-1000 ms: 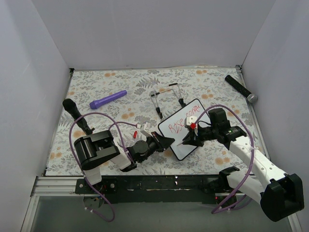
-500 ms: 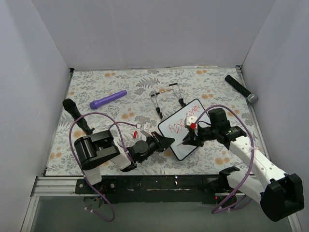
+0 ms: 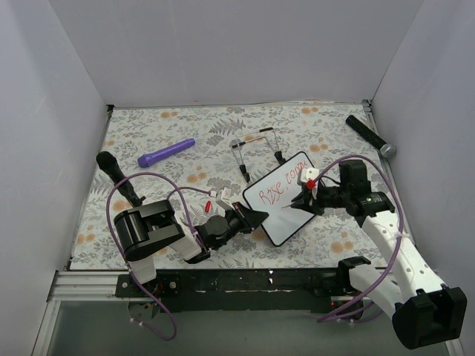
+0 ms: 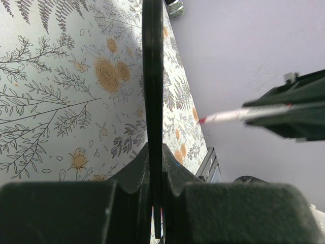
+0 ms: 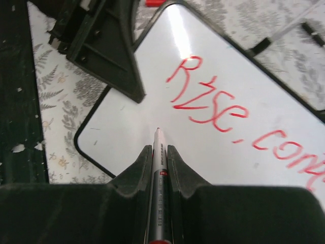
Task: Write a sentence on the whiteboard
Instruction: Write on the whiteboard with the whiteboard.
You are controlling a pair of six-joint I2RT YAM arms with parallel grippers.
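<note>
Red sentence, reading "Rise. com" as far as you can see it, slants across the far half of the whiteboard. Your left gripper is clamped on the whiteboard's near-left rim, with the thin black edge pinched between its fingers. Your right gripper is closed on the marker over the whiteboard's right side. The tip hangs over bare white below "Rise", and your left wrist view shows it clear of the surface. Just beyond the whiteboard sits the wire stand.
</note>
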